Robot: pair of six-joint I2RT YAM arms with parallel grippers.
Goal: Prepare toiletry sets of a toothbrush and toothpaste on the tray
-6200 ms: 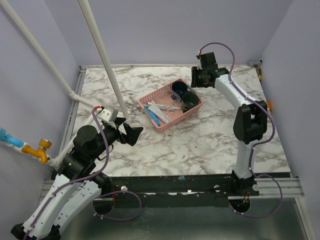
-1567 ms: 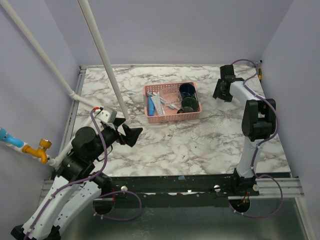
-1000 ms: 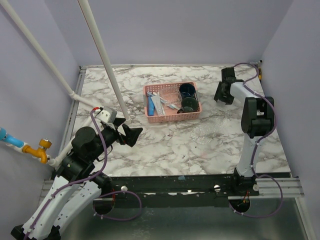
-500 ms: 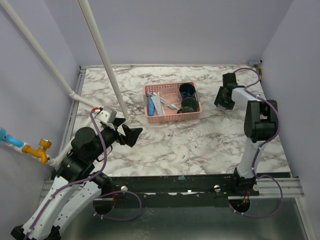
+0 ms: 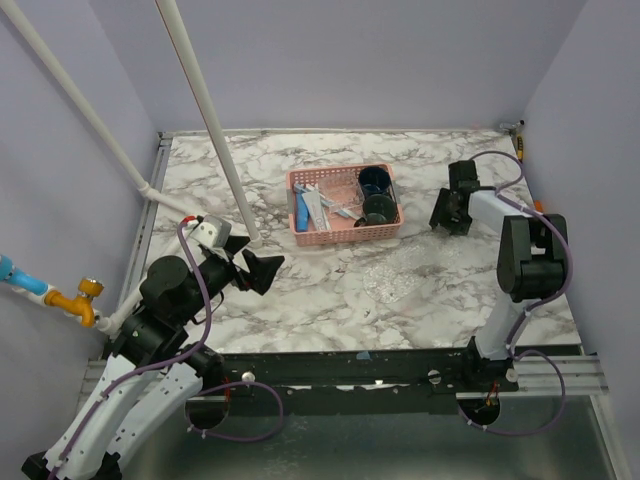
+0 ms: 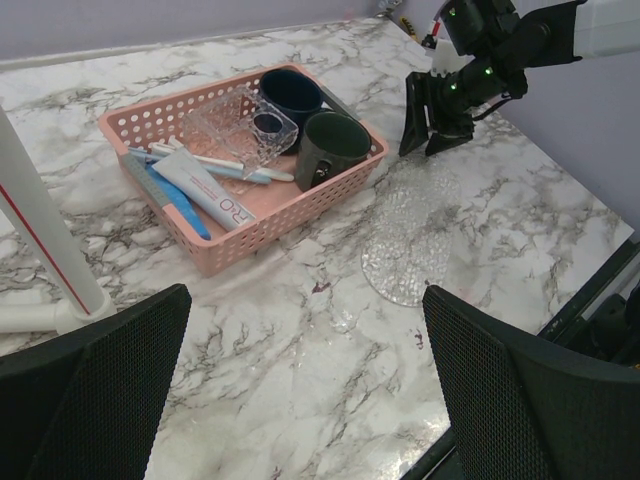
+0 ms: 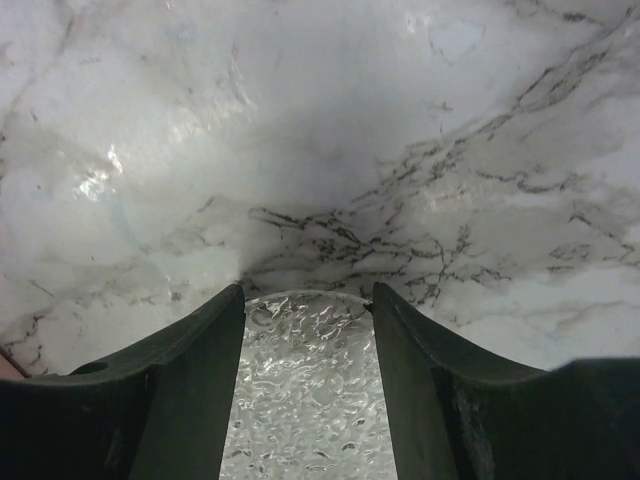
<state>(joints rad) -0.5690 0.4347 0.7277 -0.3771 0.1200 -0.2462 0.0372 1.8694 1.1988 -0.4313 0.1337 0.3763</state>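
The clear, bumpy tray lies on the marble right of the basket and also shows in the left wrist view. My right gripper points down at the tray's far end. In the right wrist view the tray fills the gap between both fingers, which touch its sides. A white toothpaste tube, a blue toothbrush and a pale toothbrush lie in the pink basket. My left gripper is wide open and empty, above the near left of the table.
The pink basket also holds a dark blue mug, a dark green mug and a clear box. A slanted white pole crosses the left side. Walls close in the table on three sides.
My right gripper has moved nearer along the right side. The tray has shifted with it toward the near left. The basket turned square earlier. The left arm has not moved.
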